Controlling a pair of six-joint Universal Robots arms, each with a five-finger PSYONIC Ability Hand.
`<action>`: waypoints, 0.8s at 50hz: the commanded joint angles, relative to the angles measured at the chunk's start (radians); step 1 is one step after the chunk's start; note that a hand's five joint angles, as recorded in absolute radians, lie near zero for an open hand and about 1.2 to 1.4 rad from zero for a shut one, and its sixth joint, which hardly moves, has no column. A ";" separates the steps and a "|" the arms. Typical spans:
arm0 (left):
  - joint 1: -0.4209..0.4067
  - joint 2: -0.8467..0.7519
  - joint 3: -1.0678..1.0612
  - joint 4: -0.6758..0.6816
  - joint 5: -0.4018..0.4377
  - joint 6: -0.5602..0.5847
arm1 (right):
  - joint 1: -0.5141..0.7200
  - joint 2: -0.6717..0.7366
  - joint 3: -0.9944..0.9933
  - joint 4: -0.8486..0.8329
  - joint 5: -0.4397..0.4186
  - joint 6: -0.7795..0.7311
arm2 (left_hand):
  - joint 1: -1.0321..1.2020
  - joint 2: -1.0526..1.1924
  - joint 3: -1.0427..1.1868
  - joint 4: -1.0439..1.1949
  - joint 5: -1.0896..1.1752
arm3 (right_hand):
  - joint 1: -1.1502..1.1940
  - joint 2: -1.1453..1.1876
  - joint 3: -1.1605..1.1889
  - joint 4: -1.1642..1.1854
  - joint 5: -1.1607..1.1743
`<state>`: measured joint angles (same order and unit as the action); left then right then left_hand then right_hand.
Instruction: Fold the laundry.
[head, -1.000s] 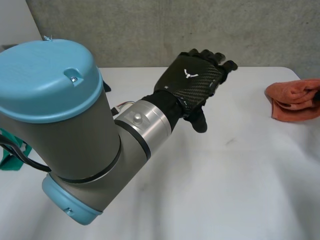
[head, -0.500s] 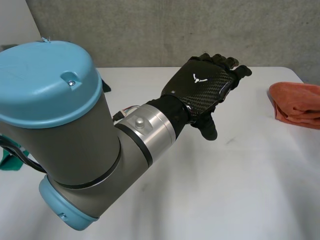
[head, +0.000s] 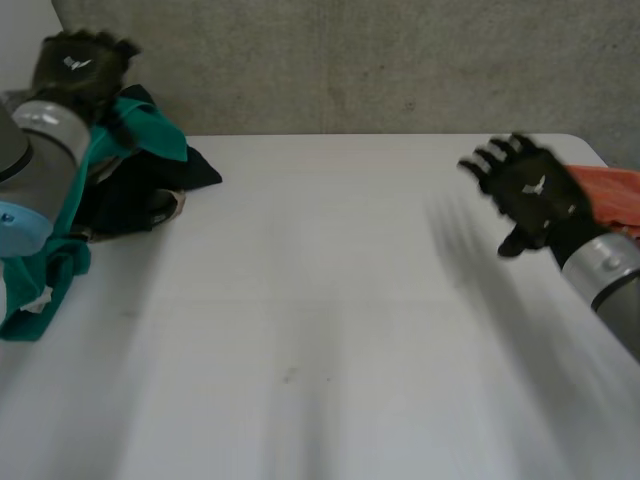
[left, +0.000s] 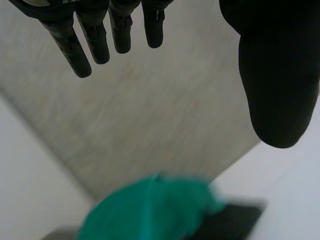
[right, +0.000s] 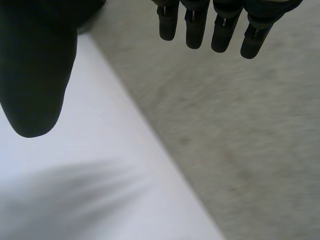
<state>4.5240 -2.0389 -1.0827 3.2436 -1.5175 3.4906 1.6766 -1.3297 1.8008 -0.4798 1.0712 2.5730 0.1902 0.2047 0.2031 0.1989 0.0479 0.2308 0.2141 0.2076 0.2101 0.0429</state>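
Observation:
A heap of green and black laundry (head: 135, 165) lies at the table's far left corner. My left hand (head: 78, 68) hangs above that heap, open, fingers straight, holding nothing. In the left wrist view its fingers (left: 95, 40) and thumb stand apart, with the green cloth (left: 155, 210) well beyond the fingertips. An orange cloth (head: 618, 192) lies bunched at the right edge of the table. My right hand (head: 535, 195) hovers just left of it, open with its fingers spread. In the right wrist view that hand (right: 35, 65) is empty above the table's far edge.
The white table (head: 320, 320) stretches bare between the two hands. A grey concrete wall (head: 350, 60) runs behind the far edge. Part of the green cloth (head: 40, 290) trails down along the left side, next to my left arm.
My left arm has swung from the table's middle to the far left, above the laundry heap. My right hand has come in over the table beside the orange cloth, with its fingers spread.

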 joint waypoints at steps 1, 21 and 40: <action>0.158 -0.288 0.161 0.134 -0.004 0.245 | 0.041 0.009 0.044 0.220 0.004 -0.111 | 0.032 0.018 0.019 0.023 0.000 | -0.056 -0.040 -0.033 -0.036 -0.043; 0.147 -0.312 0.261 0.168 0.007 0.079 | 0.034 0.004 0.098 0.221 0.004 -0.109 | 1.206 1.192 1.193 1.197 1.174 | -0.056 -0.040 -0.033 -0.036 -0.043; -0.160 0.212 -0.016 0.076 0.318 -0.649 | -0.008 -0.052 0.084 0.184 0.090 -0.088 | 1.206 1.192 1.193 1.197 1.174 | -0.056 -0.040 -0.033 -0.036 -0.043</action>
<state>4.4725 -1.8739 -1.0276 3.3398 -1.3017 3.0028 1.6852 -1.3578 1.8874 -0.2824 1.1278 2.4701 1.1491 1.1954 1.1914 1.1973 0.9556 0.2308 0.2141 0.2076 0.2101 0.0426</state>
